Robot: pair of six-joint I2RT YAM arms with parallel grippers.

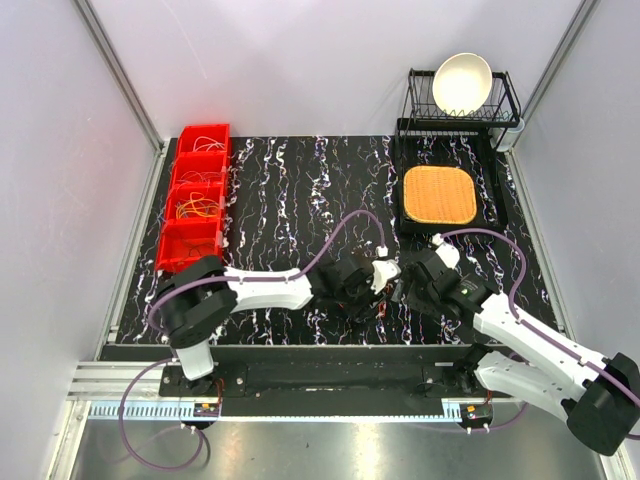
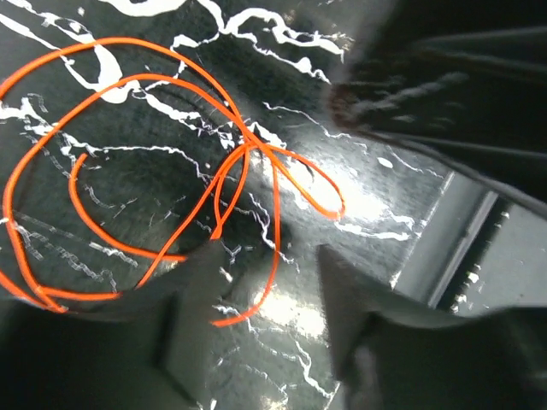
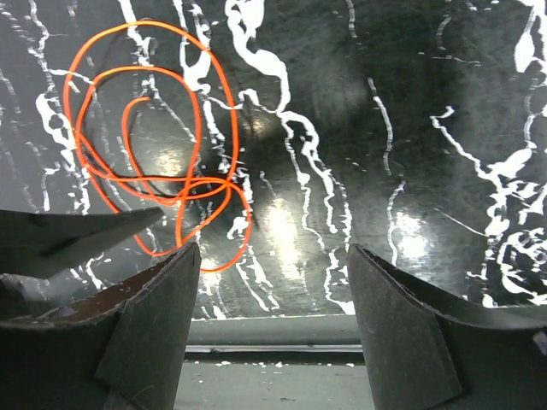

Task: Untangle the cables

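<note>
Above the surface [image 3: 444, 196], left tool [image 2: 265, 252] and right tool [image 3: 272, 249] hang wide, empty, so we can pinch the orange cable [image 2: 248, 147] at its crossing.

Left tool [image 2: 267, 253], right tool [image 3: 273, 249] crowd each other; red bins [image 1: 195, 200] well apart.

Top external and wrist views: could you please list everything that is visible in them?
Table surface: one, black with white veins, centre.
Orange cable: one, orange, looped on the surface between the arms.
Bins: four, red, row along left edge.
Binned cables: count unclear, orange and yellow, inside bins.
Dish rack: one, black, far right.
Bowl: one, white, in rack.
Woven pad: one, orange, on black tray.
Left fingers: two, dark, open, by cable.
Right fingers: two, dark, open, by cable.
</note>
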